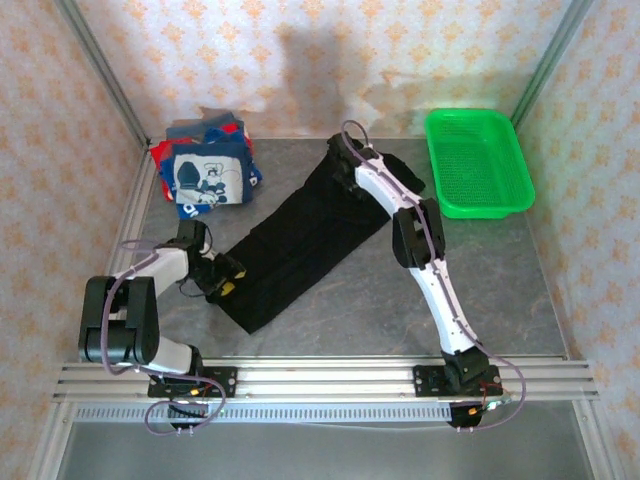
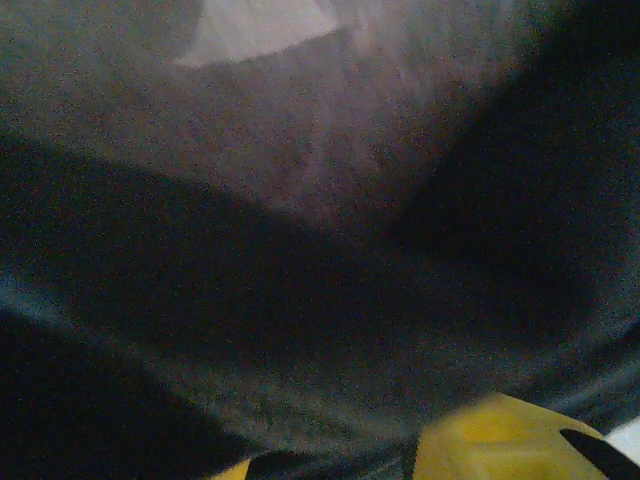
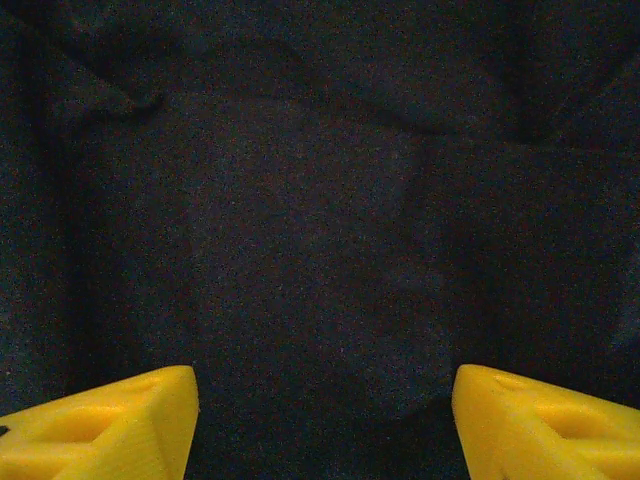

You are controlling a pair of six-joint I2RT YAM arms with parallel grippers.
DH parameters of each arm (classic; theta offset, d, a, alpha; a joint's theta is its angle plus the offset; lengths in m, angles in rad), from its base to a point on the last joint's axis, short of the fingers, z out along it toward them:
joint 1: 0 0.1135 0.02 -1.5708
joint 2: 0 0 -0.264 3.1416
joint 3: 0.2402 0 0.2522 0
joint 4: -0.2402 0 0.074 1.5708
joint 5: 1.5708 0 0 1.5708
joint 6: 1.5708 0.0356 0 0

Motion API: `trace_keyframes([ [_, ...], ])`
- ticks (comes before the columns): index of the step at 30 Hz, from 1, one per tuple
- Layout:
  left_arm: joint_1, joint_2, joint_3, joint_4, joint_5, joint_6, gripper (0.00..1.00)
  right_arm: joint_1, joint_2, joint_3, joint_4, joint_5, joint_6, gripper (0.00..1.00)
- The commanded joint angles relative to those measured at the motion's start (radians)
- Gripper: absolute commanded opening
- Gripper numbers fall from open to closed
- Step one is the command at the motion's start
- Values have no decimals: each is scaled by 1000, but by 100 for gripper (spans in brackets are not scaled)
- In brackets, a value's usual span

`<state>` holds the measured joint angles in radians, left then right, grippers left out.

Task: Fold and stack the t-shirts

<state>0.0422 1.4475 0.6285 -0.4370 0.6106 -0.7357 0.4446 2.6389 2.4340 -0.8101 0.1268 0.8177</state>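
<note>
- L gripper (image 1: 224, 278) at lower-left end of black tee (image 1: 290, 250), cloth over cam, can't tell if gripped
- R gripper (image 3: 325, 400) wide open over tee, holding nothing
- Risk: one-sided pull skews fold

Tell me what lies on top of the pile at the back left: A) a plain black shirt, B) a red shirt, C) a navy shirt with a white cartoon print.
C: the navy shirt with its white print lies on top, red cloth peeking out beneath.
</note>
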Motion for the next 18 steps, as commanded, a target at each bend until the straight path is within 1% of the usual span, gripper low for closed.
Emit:
trace_keyframes([
  [1, -92, 42, -113, -29, -3, -159, 44, -7, 56, 29, 62, -9, -107, 69],
  [4, -195, 16, -133, 13, 8, -257, 44, -16, 59, 32, 129, -10, -158, 71],
  [8, -341, -61, -127, -18, -10, -348, 45, -39, 40, 31, 177, -93, -207, 73],
  [11, -418, -160, -151, -70, -13, -397, 45, -46, -13, 13, 186, -171, -252, 75],
  [14, -476, -297, -193, -111, -25, -462, 48, -47, -115, -55, 186, -244, -286, 76],
  [16, -504, -375, -208, -101, 4, -507, 50, -47, -216, -148, 211, -309, -295, 76],
  [18, -510, -452, -185, -120, 47, -504, 55, -41, -338, -272, 244, -371, -299, 76],
])
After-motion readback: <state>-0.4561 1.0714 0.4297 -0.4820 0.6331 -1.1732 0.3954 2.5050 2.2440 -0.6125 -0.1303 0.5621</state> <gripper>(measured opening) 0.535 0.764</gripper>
